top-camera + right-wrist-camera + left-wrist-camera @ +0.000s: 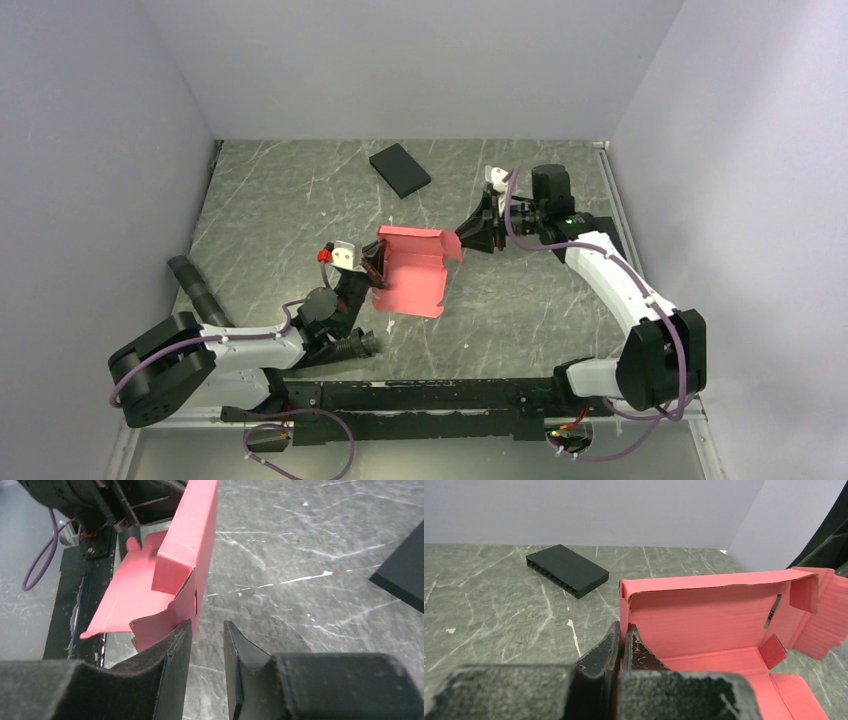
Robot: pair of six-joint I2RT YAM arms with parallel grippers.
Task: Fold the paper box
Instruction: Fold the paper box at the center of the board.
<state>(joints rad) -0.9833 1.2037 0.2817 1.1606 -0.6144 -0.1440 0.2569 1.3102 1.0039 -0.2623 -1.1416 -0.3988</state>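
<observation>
Pale grey walls (400,60) close in a grey-green marbled tabletop (280,200) veined with white. Black base rail (420,395) runs along the near edge.

White-and-black left arm (250,345) lies low and angles in toward the middle. White-and-black right arm (620,280) bends up from its base and reaches back toward centre. Purple cables loop along both.

Paper box (415,270), pinkish-red thin cardboard, partly erected, mid-table between the two grippers. Left wrist view: long wall (704,615) upright, floor panel below it, the side flaps at the right end loose and splayed outward, a narrow slot cut in the wall. Right wrist view shows it tilted, one panel drooping toward the rail. Its underside is clear of the tabletop.

Black flat rectangular box (400,170) lies flat toward the far wall, well apart from the paper box.

Left gripper (622,630): fingers clenched on the paper box's left end wall, cardboard pinched between the pads.

Right gripper (207,627): fingers parted by a narrow gap, bare tabletop showing through it. The box's right-end corner flap sits at the tip of one finger (172,645), outside the gap. Nothing grasped.
</observation>
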